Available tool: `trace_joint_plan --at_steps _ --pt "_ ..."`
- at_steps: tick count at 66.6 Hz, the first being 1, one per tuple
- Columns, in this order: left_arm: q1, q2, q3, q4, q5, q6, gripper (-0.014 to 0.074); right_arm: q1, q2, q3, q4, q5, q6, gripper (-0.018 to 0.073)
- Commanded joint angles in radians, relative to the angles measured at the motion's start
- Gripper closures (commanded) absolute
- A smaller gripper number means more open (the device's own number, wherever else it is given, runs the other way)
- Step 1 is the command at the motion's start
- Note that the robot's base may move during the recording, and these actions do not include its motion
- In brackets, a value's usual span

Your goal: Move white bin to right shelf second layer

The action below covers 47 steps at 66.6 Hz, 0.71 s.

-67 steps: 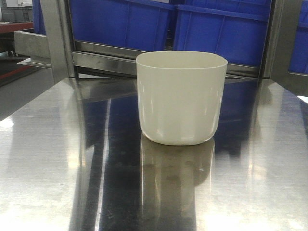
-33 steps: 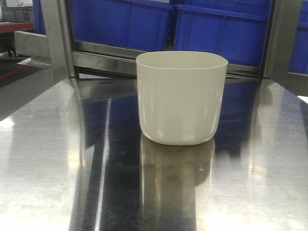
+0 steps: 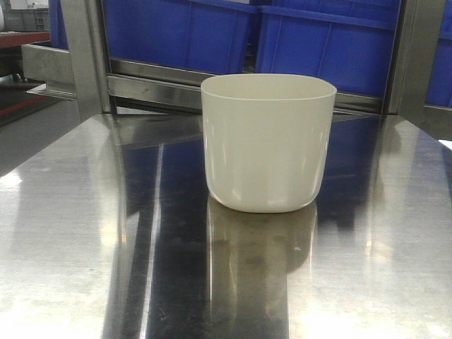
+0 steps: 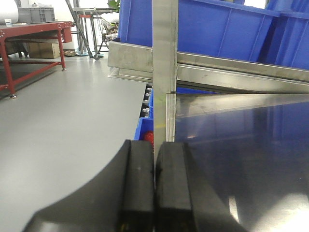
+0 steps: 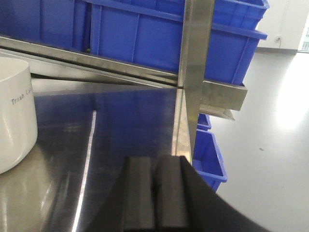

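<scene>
The white bin (image 3: pixel 267 141) stands upright on the steel table top (image 3: pixel 85 268), a little right of centre in the front view. Its side also shows at the left edge of the right wrist view as the white bin (image 5: pixel 14 121), with small grey lettering. My left gripper (image 4: pixel 154 145) is shut with nothing between its black pads, hovering at the table's left edge. My right gripper (image 5: pixel 155 159) is shut and empty near the table's right edge, well right of the bin. The right shelf second layer is out of view.
Blue crates (image 3: pixel 318 42) sit on a steel rack directly behind the table. Upright steel posts (image 3: pixel 85 56) flank the table's far corners. More blue crates (image 5: pixel 210 154) stand low beside the table's right edge. A red-framed bench (image 4: pixel 34 48) stands across the grey floor.
The bin sits very slightly higher and further right in the front view than a second ago, a small shift of the camera. Nothing else has changed.
</scene>
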Motion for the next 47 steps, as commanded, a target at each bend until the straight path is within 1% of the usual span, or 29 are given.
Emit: trace_joint_plan --at_steps 1,9,15,36,39,41,44,47 --pt "-0.004 -0.016 0.037 -0.006 -0.081 -0.005 0.0512 -0.003 0.005 -0.078 0.013 -0.039 -0.006 0.0503" --pt "-0.004 -0.016 0.037 -0.006 -0.081 -0.005 0.0512 -0.003 0.1 -0.177 0.013 0.076 -0.006 0.0503" --pt "-0.004 -0.016 0.037 -0.006 -0.081 -0.005 0.0512 -0.003 0.2 -0.234 0.015 0.112 -0.006 0.0503" --pt "-0.004 -0.016 0.037 -0.006 -0.081 -0.005 0.0512 -0.003 0.627 -0.395 0.017 0.123 -0.006 0.0503" --pt "-0.004 -0.016 0.037 -0.006 -0.081 -0.005 0.0512 -0.003 0.671 -0.422 -0.002 0.122 -0.006 0.0503" --pt "-0.004 -0.016 0.037 -0.006 -0.081 -0.005 0.0512 -0.002 0.698 -0.437 -0.033 0.122 -0.006 0.0503" --pt "-0.004 -0.016 0.037 -0.006 -0.081 -0.005 0.0512 0.006 0.748 -0.467 -0.099 0.123 -0.005 0.0503" --pt "-0.004 -0.016 0.037 -0.006 -0.081 -0.005 0.0512 0.022 0.78 -0.494 -0.163 0.131 0.026 0.0503"
